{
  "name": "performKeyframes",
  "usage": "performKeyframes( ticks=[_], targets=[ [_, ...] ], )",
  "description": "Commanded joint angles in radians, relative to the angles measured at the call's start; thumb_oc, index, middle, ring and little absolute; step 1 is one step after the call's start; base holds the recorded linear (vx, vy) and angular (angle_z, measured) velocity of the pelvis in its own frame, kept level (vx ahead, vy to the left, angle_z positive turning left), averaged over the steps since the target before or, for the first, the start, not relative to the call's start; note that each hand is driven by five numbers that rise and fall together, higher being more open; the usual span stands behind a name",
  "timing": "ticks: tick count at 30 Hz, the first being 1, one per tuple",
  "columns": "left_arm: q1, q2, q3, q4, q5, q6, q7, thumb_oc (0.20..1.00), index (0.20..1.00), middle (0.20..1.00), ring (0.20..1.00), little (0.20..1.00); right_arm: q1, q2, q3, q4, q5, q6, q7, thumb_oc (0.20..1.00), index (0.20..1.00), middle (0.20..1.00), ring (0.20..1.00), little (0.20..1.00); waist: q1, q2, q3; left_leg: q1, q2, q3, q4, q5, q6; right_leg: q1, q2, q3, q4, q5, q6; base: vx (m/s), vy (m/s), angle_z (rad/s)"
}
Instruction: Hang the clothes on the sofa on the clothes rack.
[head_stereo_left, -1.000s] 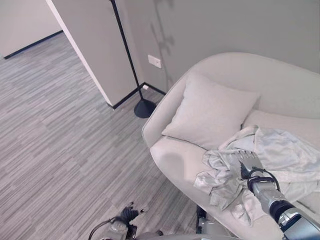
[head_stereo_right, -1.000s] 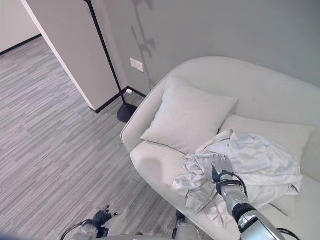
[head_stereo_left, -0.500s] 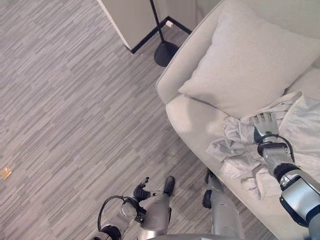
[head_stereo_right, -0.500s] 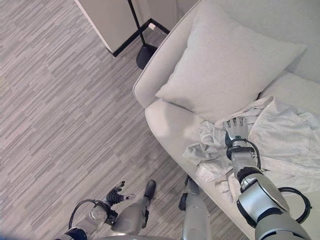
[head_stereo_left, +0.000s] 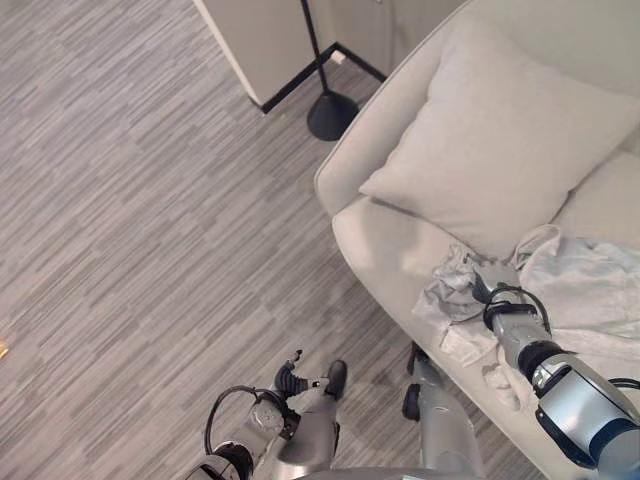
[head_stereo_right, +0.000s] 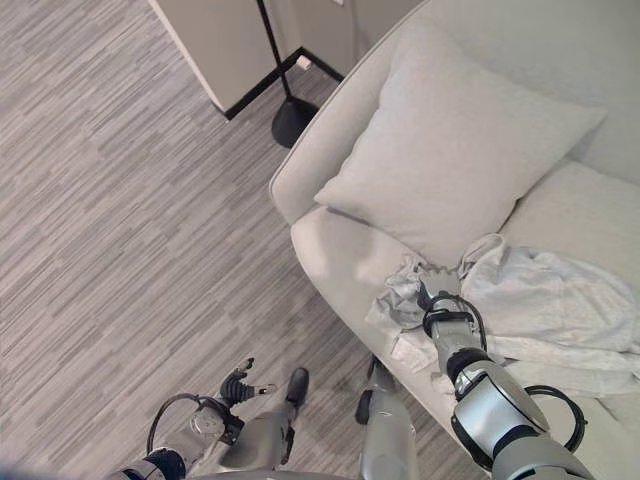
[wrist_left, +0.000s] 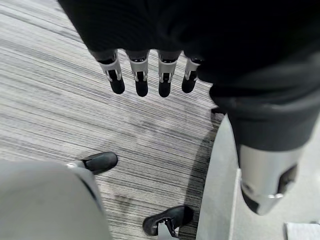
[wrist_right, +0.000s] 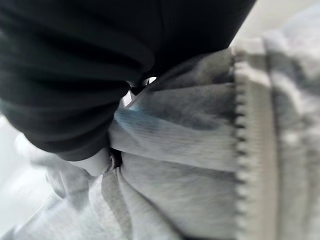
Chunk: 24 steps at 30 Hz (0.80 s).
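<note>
Since half a second ago, the right robot hand (head_stereo_right: 437, 281) has been curling from flat fingers into a fist and is now bunching the clothes (head_stereo_right: 545, 305) in its grip; the right wrist view is showing folds (wrist_right: 190, 150) gathered against its cover. These clothes are lying on the sofa (head_stereo_left: 385, 240) seat, just below the pillow (head_stereo_left: 495, 130). Down low, the left robot hand (wrist_left: 145, 70) is hanging over the floor (head_stereo_left: 130, 200), fingers straight.
</note>
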Motion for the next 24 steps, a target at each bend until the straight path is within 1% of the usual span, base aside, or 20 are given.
performKeyframes(
  ticks=[1,2,3,4,5,6,7,8,9,11,12,14,15,16,20,22,23,24],
  targets=[
    [0.028,0.039,0.009,0.022,0.063,-0.003,0.024,1.000,1.000,1.000,1.000,1.000,0.026,-0.062,-0.075,-0.149,0.088,0.032,-0.140,0.200,0.200,0.200,0.200,0.200,-0.004,-0.043,-0.026,0.055,-0.017,0.009,-0.037,-0.010,0.056,0.035,-0.072,0.107,0.086,-0.031,0.112,0.02,0.078,-0.19],
    [0.035,0.042,0.025,0.029,0.070,-0.004,0.023,1.000,1.000,1.000,1.000,1.000,0.058,-0.098,-0.135,-0.237,0.105,0.033,-0.166,0.200,0.200,0.200,0.200,0.200,-0.014,-0.047,-0.031,0.072,-0.018,0.020,-0.037,-0.019,0.059,0.046,-0.073,0.114,0.083,-0.026,0.115,0.03,0.079,-0.43],
    [0.040,0.043,0.038,0.036,0.075,-0.001,0.023,1.000,1.000,1.000,1.000,1.000,0.081,-0.117,-0.170,-0.304,0.108,0.034,-0.180,0.200,0.200,0.200,0.200,0.200,-0.023,-0.051,-0.037,0.080,-0.020,0.025,-0.037,-0.024,0.061,0.050,-0.077,0.115,0.082,-0.022,0.117,0.07,0.115,-0.49],
    [0.047,0.042,0.055,0.045,0.084,0.002,0.018,1.000,1.000,1.000,1.000,1.000,0.124,-0.142,-0.227,-0.385,0.110,0.036,-0.195,0.200,0.200,0.200,0.200,0.200,-0.029,-0.051,-0.042,0.102,-0.020,0.035,-0.037,-0.037,0.064,0.067,-0.074,0.119,0.081,-0.023,0.119,0.06,0.101,-0.36],
    [0.054,0.044,0.072,0.054,0.089,0.005,0.015,1.000,1.000,1.000,1.000,1.000,0.157,-0.157,-0.281,-0.449,0.119,0.034,-0.208,0.200,0.200,0.200,0.200,0.200,-0.038,-0.058,-0.050,0.108,-0.026,0.036,-0.037,-0.038,0.067,0.073,-0.081,0.122,0.076,-0.015,0.122,0.09,0.127,-0.15],
    [0.061,0.043,0.098,0.068,0.099,0.010,0.011,1.000,1.000,1.000,1.000,1.000,0.222,-0.173,-0.403,-0.562,0.164,0.022,-0.250,0.200,0.200,0.200,0.200,0.200,-0.043,-0.060,-0.066,0.135,-0.026,0.046,-0.037,-0.053,0.069,0.102,-0.080,0.120,0.066,-0.011,0.126,0.07,0.144,-0.07],
    [0.068,0.044,0.117,0.068,0.108,0.010,0.004,1.000,1.000,1.000,1.000,1.000,0.262,-0.170,-0.482,-0.627,0.199,-0.001,-0.278,0.200,0.200,0.200,0.200,0.200,-0.049,-0.068,-0.084,0.147,-0.037,0.049,-0.037,-0.053,0.073,0.118,-0.087,0.120,0.051,0.003,0.131,0.10,0.131,-0.09],
    [0.071,0.049,0.122,0.064,0.107,0.012,0.002,1.000,1.000,1.000,1.000,1.000,0.273,-0.160,-0.527,-0.656,0.239,-0.014,-0.295,0.200,0.200,0.200,0.200,0.200,-0.046,-0.067,-0.093,0.162,-0.032,0.053,-0.037,-0.062,0.074,0.136,-0.081,0.119,0.041,0.005,0.133,0.04,0.076,-0.10],
    [0.071,0.050,0.121,0.064,0.107,0.012,0.002,1.000,1.000,1.000,1.000,1.000,0.276,-0.159,-0.530,-0.659,0.239,-0.013,-0.295,0.200,0.200,0.200,0.200,0.200,-0.046,-0.071,-0.093,0.159,-0.037,0.052,-0.037,-0.057,0.074,0.136,-0.085,0.119,0.038,0.010,0.133,0.04,0.047,-0.14],
    [0.075,0.059,0.134,0.043,0.100,0.016,0.001,1.000,1.000,1.000,1.000,1.000,0.271,-0.143,-0.577,-0.706,0.298,-0.039,-0.313,0.200,0.200,0.200,0.200,0.200,-0.047,-0.079,-0.114,0.172,-0.042,0.058,-0.037,-0.061,0.078,0.155,-0.085,0.122,0.020,0.019,0.136,0.04,0.073,-0.17],
    [0.074,0.066,0.168,0.011,0.063,0.020,0.009,1.000,1.000,1.000,1.000,1.000,0.258,-0.141,-0.616,-0.761,0.319,-0.048,-0.335,0.200,0.200,0.200,0.200,0.200,-0.043,-0.080,-0.131,0.194,-0.039,0.065,-0.037,-0.071,0.081,0.179,-0.075,0.126,0.008,0.022,0.136,0.05,0.115,-0.07],
    [0.084,0.088,0.190,-0.111,0.017,0.015,0.021,1.000,1.000,1.000,1.000,1.000,0.226,-0.141,-0.651,-0.855,0.337,-0.059,-0.326,0.200,0.200,0.200,0.200,0.200,-0.036,-0.094,-0.164,0.217,-0.051,0.066,-0.037,-0.071,0.089,0.208,-0.079,0.128,-0.005,0.040,0.139,0.05,0.101,0.00],
    [0.087,0.091,0.191,-0.117,0.016,0.019,0.020,1.000,1.000,1.000,1.000,1.000,0.227,-0.140,-0.652,-0.858,0.336,-0.057,-0.324,0.200,0.200,0.200,0.200,0.200,-0.036,-0.095,-0.162,0.220,-0.051,0.067,-0.037,-0.072,0.089,0.211,-0.078,0.129,-0.007,0.041,0.139,0.03,0.075,-0.02],
    [0.084,0.105,0.197,-0.193,0.001,0.007,0.040,1.000,1.000,1.000,1.000,1.000,0.190,-0.139,-0.662,-0.895,0.353,-0.065,-0.331,0.200,0.200,0.200,0.200,0.200,-0.030,-0.100,-0.177,0.231,-0.052,0.069,-0.037,-0.075,0.092,0.221,-0.079,0.128,-0.008,0.045,0.142,0.01,0.049,-0.02],
    [0.082,0.140,0.199,-0.375,-0.048,-0.021,0.076,1.000,1.000,1.000,1.000,1.000,0.070,-0.140,-0.658,-0.953,0.401,-0.070,-0.344,0.200,0.200,0.200,0.200,0.200,-0.017,-0.120,-0.203,0.253,-0.052,0.073,-0.037,-0.081,0.095,0.244,-0.078,0.131,-0.016,0.054,0.145,0.02,0.041,-0.01],
    [0.067,0.149,0.204,-0.426,-0.064,-0.027,0.104,1.000,1.000,1.000,1.000,1.000,-0.020,-0.153,-0.638,-0.975,0.415,-0.070,-0.348,0.200,0.200,0.200,0.200,0.200,-0.014,-0.132,-0.213,0.262,-0.052,0.078,-0.037,-0.083,0.096,0.252,-0.075,0.134,-0.021,0.057,0.144,0.01,0.023,-0.10],
    [0.066,0.149,0.206,-0.427,-0.064,-0.026,0.105,1.000,1.000,1.000,1.000,1.000,-0.025,-0.154,-0.636,-0.973,0.416,-0.069,-0.348,0.200,0.200,0.200,0.200,0.200,-0.015,-0.131,-0.211,0.262,-0.051,0.079,-0.037,-0.084,0.096,0.252,-0.074,0.135,-0.021,0.058,0.144,0.01,0.018,-0.15],
    [0.038,0.155,0.197,-0.475,-0.051,-0.025,0.135,1.000,1.000,1.000,1.000,1.000,-0.116,-0.173,-0.618,-1.002,0.417,-0.065,-0.344,0.200,0.200,0.200,0.200,0.200,-0.015,-0.145,-0.223,0.267,-0.049,0.086,-0.037,-0.085,0.095,0.257,-0.072,0.138,-0.025,0.065,0.144,0.01,0.009,-0.11]
  ],
)
